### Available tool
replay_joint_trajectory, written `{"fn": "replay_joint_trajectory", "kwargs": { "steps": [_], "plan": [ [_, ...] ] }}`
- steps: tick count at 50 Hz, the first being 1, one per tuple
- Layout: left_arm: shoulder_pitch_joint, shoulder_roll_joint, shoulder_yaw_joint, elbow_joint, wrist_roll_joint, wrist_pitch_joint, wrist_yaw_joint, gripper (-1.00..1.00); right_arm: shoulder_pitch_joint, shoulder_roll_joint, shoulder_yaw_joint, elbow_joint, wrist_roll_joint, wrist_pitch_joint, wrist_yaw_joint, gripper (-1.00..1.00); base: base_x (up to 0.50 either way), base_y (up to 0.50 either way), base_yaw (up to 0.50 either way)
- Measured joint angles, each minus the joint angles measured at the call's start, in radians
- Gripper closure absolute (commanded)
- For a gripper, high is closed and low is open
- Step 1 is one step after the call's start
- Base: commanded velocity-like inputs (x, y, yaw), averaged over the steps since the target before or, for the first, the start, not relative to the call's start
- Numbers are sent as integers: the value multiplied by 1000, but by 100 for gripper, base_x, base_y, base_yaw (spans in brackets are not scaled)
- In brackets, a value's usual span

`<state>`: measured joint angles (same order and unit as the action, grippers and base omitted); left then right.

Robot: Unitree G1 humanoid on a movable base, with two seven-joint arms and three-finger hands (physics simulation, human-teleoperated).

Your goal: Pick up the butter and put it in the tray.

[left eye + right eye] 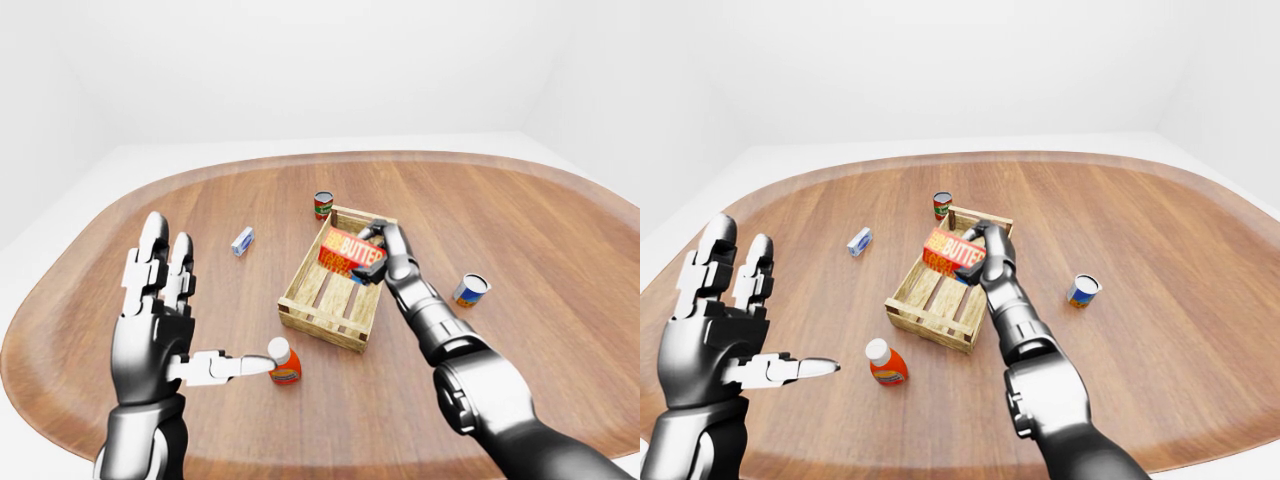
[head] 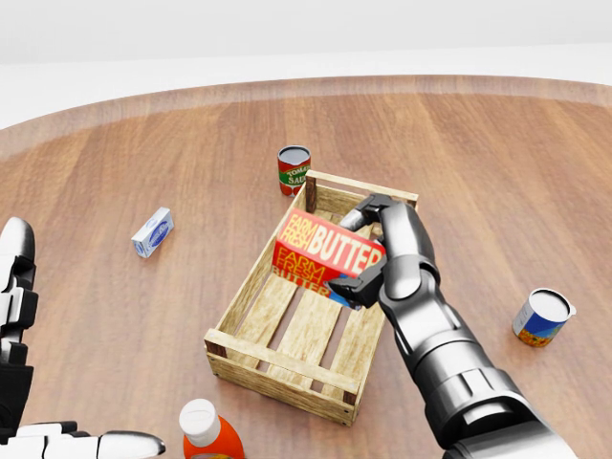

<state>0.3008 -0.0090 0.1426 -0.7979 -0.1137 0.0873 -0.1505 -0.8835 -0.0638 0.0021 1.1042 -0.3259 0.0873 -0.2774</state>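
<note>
One hand does the work. Right hand (image 2: 371,251) has its fingers closed on the butter (image 2: 325,253), gripping the box at its right end, thumb below, fingers over the top edge. Butter hangs tilted above the tray (image 2: 251,275), over the tray's upper half in the head view; contact with the slats can't be confirmed. Long axis of the box runs left from the fingers, roughly across the tray's width. Judgement: the box's left end sits near the left wall, so lowering likely needs it kept inside the walls. Left hand (image 1: 160,310) is well apart at the lower left, fingers spread, holding nothing.
</note>
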Motion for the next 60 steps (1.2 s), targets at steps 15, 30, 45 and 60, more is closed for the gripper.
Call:
{"fn": "replay_joint_trajectory", "kwargs": {
  "steps": [15, 30, 45, 60],
  "plan": [
    [0, -1, 5, -9, -4, 0, -2, -100, 21, 16, -4, 14, -38, 0, -5, 100, 0, 0, 0],
    [-1, -1, 6, -11, -4, 0, -3, -100, 46, 27, -8, 24, -65, 0, 0, 100, 0, 0, 0],
    [0, -1, 8, -14, -7, 0, -4, -100, 63, 34, -15, 31, -81, 0, -4, 100, 0, 0, 0],
    [-1, -1, 12, -16, -9, 0, -5, -100, 73, 39, -18, 36, -98, 0, -10, 100, 0, 0, 0]
  ]
}}
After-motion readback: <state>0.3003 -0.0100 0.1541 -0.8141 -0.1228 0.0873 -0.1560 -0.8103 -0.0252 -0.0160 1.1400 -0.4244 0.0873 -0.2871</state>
